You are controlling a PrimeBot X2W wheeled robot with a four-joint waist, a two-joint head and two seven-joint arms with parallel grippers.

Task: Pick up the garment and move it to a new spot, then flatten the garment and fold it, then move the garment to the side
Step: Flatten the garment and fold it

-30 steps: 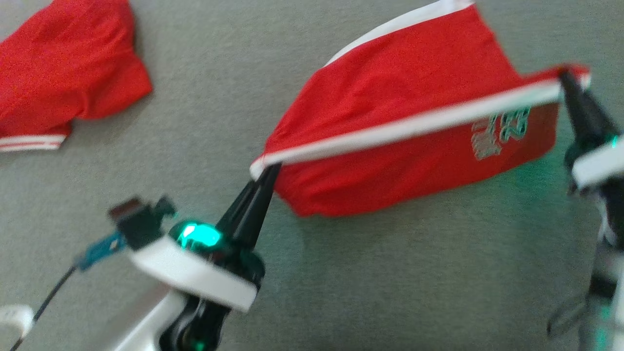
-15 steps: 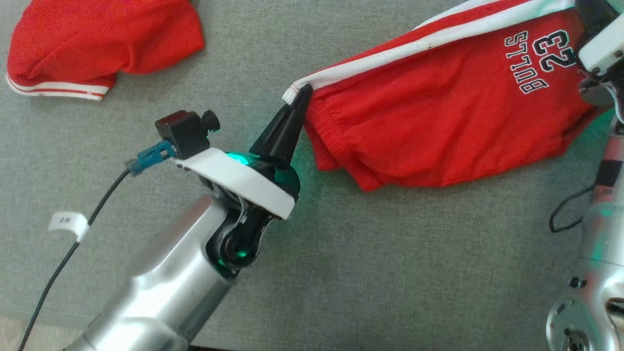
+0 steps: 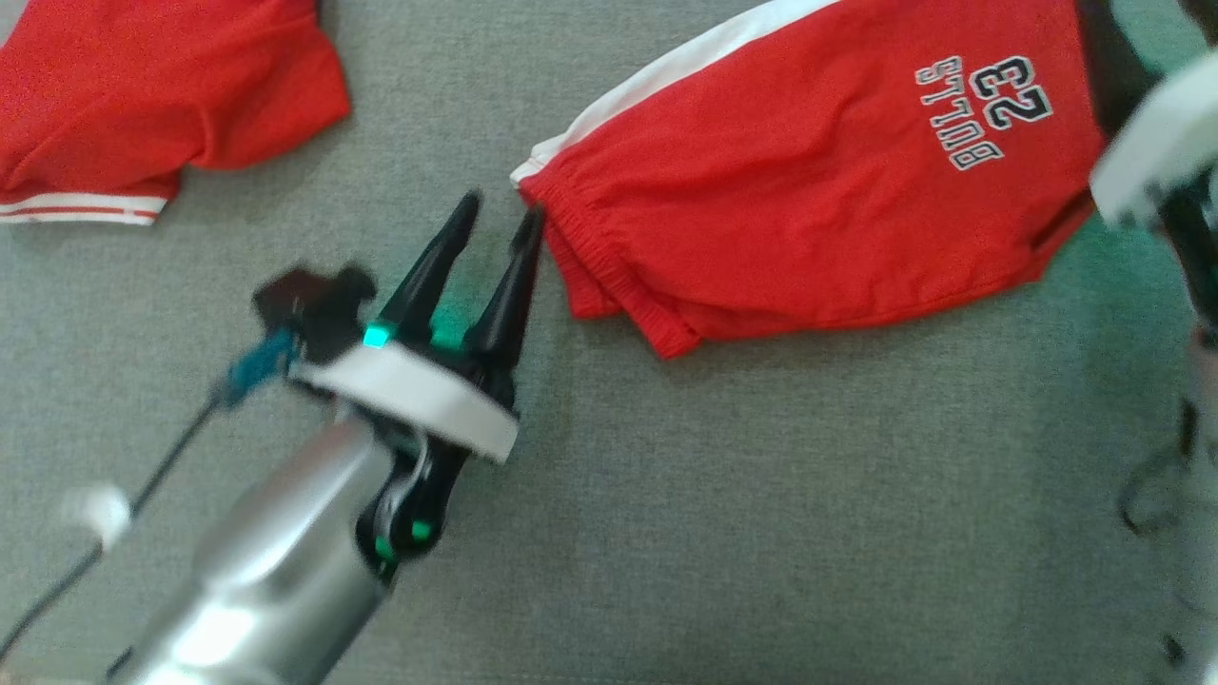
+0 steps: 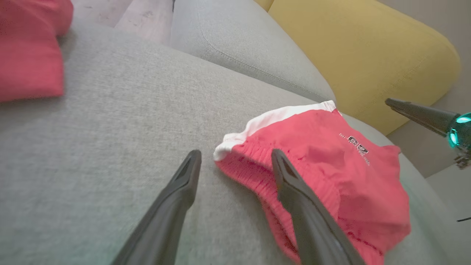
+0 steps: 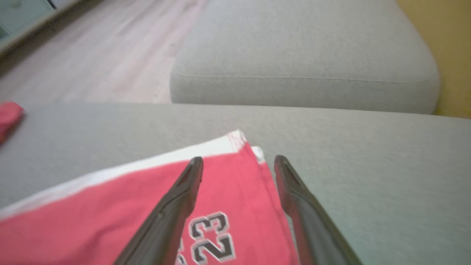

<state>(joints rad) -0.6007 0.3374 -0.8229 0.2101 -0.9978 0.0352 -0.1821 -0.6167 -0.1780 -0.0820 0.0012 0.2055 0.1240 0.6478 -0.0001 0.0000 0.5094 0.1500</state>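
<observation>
Just off the right fingertip of my left gripper (image 3: 502, 205), the shorts (image 3: 809, 209) lie on the grey cushion (image 3: 761, 523). They are red with a white side stripe, and "BULLS 23" is printed near the far end.

A moment ago both grippers were pinched on the striped edge, holding it taut and lifted between them. Now both have let go. My left gripper stands spread and empty, one finger just beside the elastic waistband corner; I cannot tell whether it touches. My right gripper (image 5: 238, 159) is also spread and empty, its fingers above and short of the hem corner next to the number, clear of the cloth. The cloth has dropped onto the cushion and lies mostly flat, though the waistband end looks doubled and bunched.

I judge the move to a new spot done. Flattening comes next, then the fold. The bunched waistband is the part most likely to need smoothing.

Well off to the left of my left gripper lies a second red garment (image 3: 143, 95) with striped trim, apart from the shorts. I see no box or basket; both pieces rest straight on the cushion.
</observation>
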